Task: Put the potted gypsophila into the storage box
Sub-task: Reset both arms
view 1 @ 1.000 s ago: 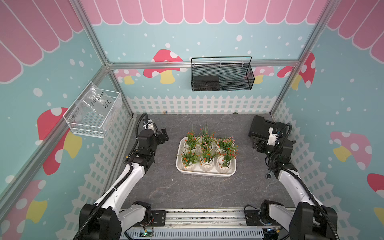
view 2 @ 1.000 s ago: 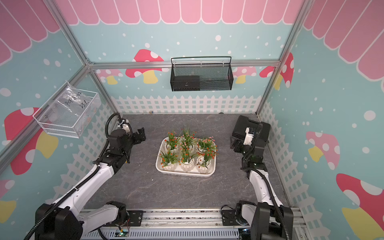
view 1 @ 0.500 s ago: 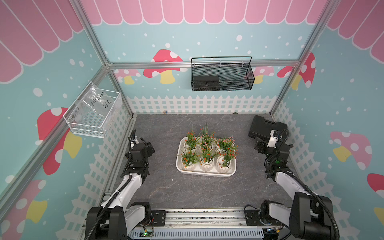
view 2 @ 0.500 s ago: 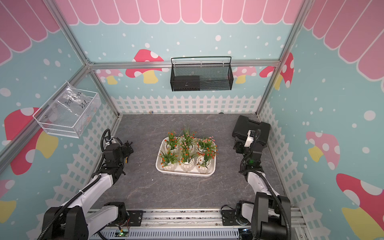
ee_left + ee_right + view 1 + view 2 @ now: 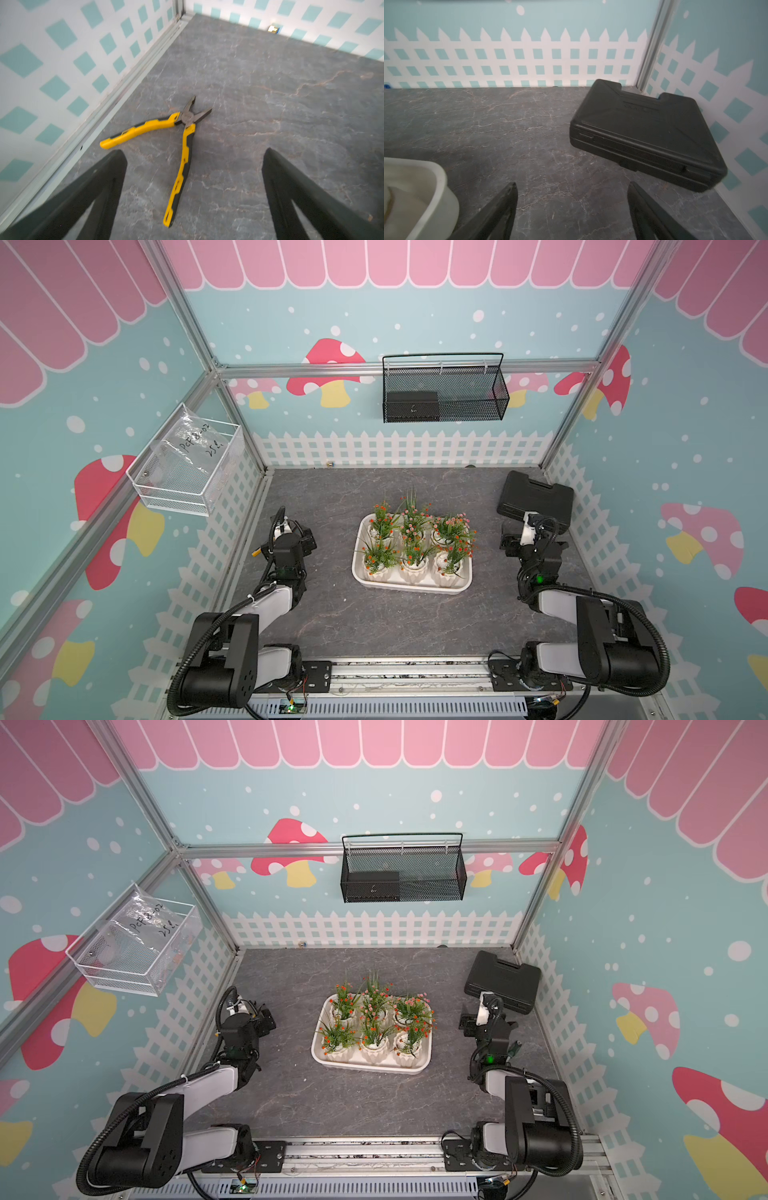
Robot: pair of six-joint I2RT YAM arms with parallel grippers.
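Observation:
Several potted gypsophila [image 5: 413, 568] [image 5: 374, 1048] in white ribbed pots stand upright in the white storage box [image 5: 411, 588] [image 5: 370, 1067] at mid-table, in both top views. My left gripper [image 5: 306, 536] [image 5: 267, 1017] hangs low near the left wall, well left of the box. In the left wrist view it [image 5: 194, 152] is open with nothing between its fingers. My right gripper [image 5: 509, 541] [image 5: 467, 1023] is to the right of the box, also open and empty [image 5: 572, 184]. A corner of the box [image 5: 442, 187] shows in the right wrist view.
Yellow-and-black pliers [image 5: 187, 118] lie spread on the floor just ahead of the left gripper, by the left wall. A black tool case [image 5: 536, 495] [image 5: 643, 133] sits in the back right corner. A black wire basket [image 5: 444, 393] and a white wire basket [image 5: 187, 464] hang on the walls.
Both arms have folded back and down toward the front rail, the left one the most. The pots and the box have not moved.

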